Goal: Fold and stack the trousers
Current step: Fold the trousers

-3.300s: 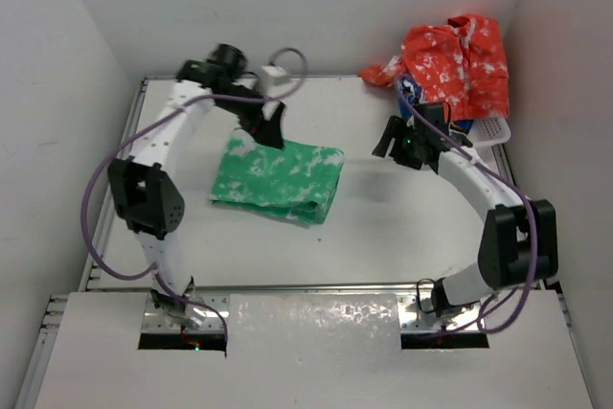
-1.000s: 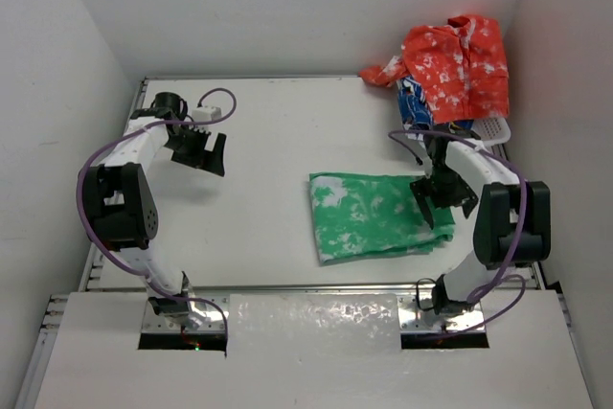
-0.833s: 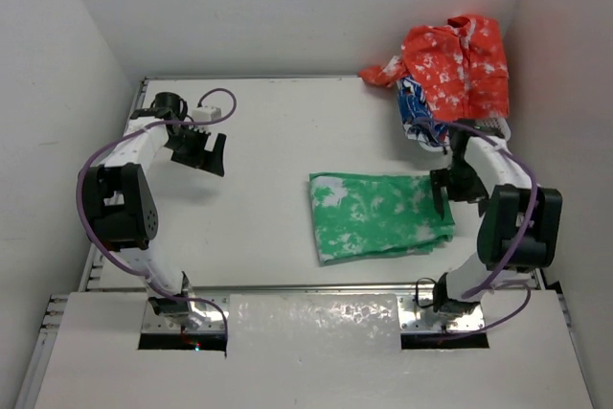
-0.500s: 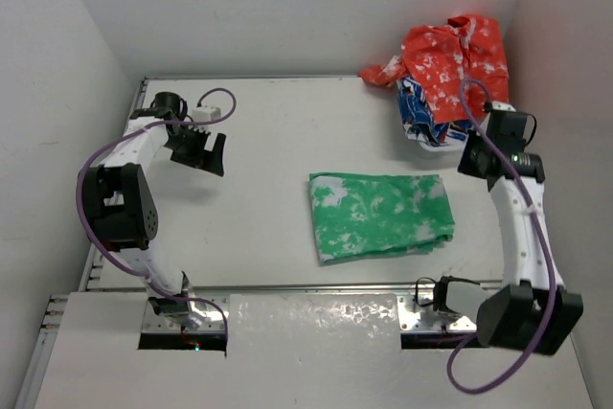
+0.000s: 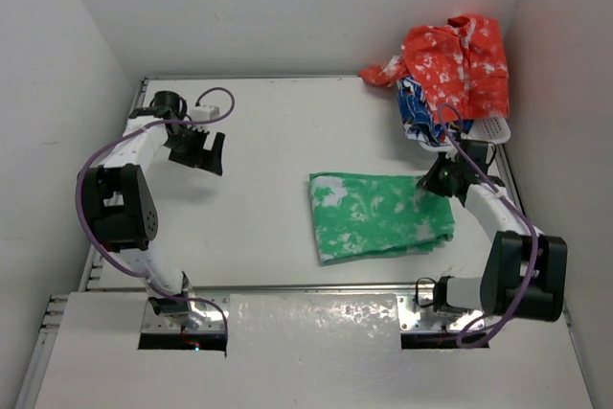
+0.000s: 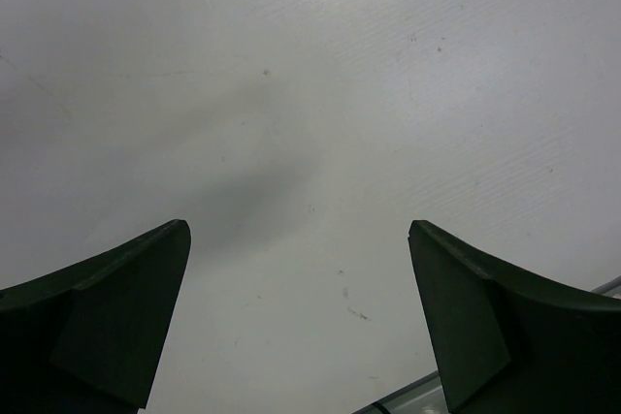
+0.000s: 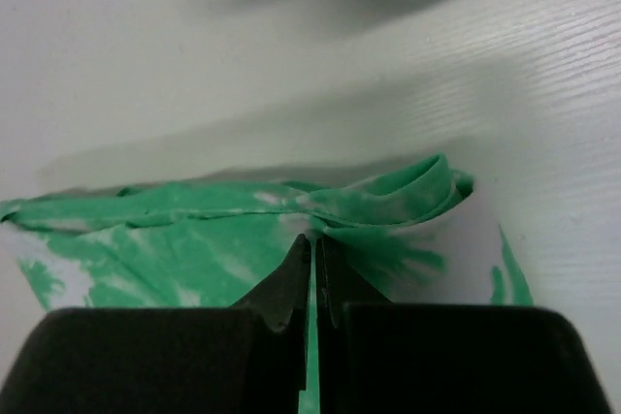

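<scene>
- Folded green-and-white cloth trousers (image 5: pixel 378 215) lie flat on the white desk (image 5: pixel 287 131).
- Right end effector (image 7: pixel 310 239) hovers, shut and empty, over their far-right corner (probably to drag or refold).
- Left end effector (image 5: pixel 196 150), spread and empty, hovers well left of them.

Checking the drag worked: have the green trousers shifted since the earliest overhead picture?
Yes. The trousers moved right and a little nearer, now lying in line with the red garment pile instead of well left of it.

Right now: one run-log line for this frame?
left gripper open, over table | right gripper shut and empty, over trousers' far-right corner | trousers folded, lying flat
</scene>
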You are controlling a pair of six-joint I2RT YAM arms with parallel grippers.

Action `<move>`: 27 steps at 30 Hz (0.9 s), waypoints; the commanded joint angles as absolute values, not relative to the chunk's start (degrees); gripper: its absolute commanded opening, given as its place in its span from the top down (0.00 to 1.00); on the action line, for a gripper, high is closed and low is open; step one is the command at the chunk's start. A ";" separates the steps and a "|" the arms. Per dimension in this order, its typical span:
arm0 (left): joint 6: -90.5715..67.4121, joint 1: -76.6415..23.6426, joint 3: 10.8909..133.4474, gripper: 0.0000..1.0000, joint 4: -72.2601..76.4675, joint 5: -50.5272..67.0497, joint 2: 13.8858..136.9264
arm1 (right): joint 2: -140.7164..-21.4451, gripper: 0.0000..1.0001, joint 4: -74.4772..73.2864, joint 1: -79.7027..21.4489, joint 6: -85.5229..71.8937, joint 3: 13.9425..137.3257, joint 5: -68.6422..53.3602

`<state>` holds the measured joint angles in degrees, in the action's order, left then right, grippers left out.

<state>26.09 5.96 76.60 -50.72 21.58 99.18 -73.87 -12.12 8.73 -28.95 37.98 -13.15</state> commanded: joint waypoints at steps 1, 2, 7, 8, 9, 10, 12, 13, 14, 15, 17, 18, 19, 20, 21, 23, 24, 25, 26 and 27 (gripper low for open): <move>24.70 6.42 78.40 0.06 -50.01 21.27 95.80 | -77.86 1.00 -6.40 9.32 -29.80 41.21 -10.02; 24.44 6.42 78.22 0.06 -49.92 21.18 95.63 | -79.35 1.00 -7.72 9.32 -29.45 42.35 -10.11; 24.08 6.42 76.82 0.06 -49.04 19.95 94.48 | -80.95 1.00 -11.07 9.58 -29.09 44.21 -9.67; 24.00 6.42 76.73 0.06 -48.87 19.78 94.40 | -80.51 1.00 -11.42 9.93 -29.00 44.82 -9.06; 23.99 6.42 76.73 0.06 -48.78 19.51 94.31 | -79.90 1.00 -12.30 10.28 -29.09 45.43 -8.88; 23.91 6.42 76.73 0.06 -48.78 19.25 94.31 | -79.72 0.96 -13.35 11.50 -29.00 46.31 -8.79; 23.82 6.42 76.90 0.06 -48.69 19.07 94.31 | -79.02 0.46 -18.09 13.52 -29.44 49.91 -7.21; 23.82 6.42 76.99 0.06 -48.52 18.99 94.13 | -78.67 0.29 -20.19 16.67 -29.88 52.27 -6.42; 23.73 6.42 76.91 0.06 -48.43 18.81 93.87 | -78.23 0.18 -24.48 18.61 -30.49 53.16 -5.46; 23.64 6.42 76.64 0.06 -48.25 18.29 93.69 | -77.79 0.09 -26.52 20.63 -31.98 53.96 -3.27; 23.55 6.33 76.03 0.06 -47.55 17.76 92.64 | -76.21 0.01 -30.30 27.92 -32.87 54.75 -3.07; 23.38 6.42 75.07 0.06 -47.20 17.49 92.29 | -74.98 0.01 -31.02 30.39 -32.87 54.58 -3.42; 23.20 6.42 74.54 0.06 -46.76 17.32 91.85 | -74.62 0.01 -31.90 35.11 -32.87 54.41 -3.43; 23.03 6.42 73.92 0.06 -45.97 16.79 90.98 | -74.18 0.01 -33.12 37.51 -32.78 53.88 -3.34; 22.85 6.42 72.78 0.05 -45.53 16.44 90.62 | -73.83 0.01 -33.57 39.36 -32.61 53.62 -3.34; 22.24 6.42 71.64 0.05 -44.13 15.74 89.48 | -73.04 0.01 -34.54 42.71 -31.39 53.09 -2.03; 21.89 6.33 70.59 0.05 -43.60 15.47 89.21 | -72.95 0.01 -34.71 42.80 -30.51 53.00 -1.06; 21.19 6.33 69.97 0.05 -42.72 15.38 88.51 | -72.78 0.01 -34.98 42.80 -29.72 52.91 -0.36; 21.01 6.42 69.09 0.05 -42.45 15.38 88.24 | -72.77 0.01 -35.15 42.80 -28.92 52.74 -0.35; 20.92 6.33 68.82 0.05 -42.19 15.64 88.07 | -72.69 0.01 -35.16 42.80 -28.83 52.65 -0.18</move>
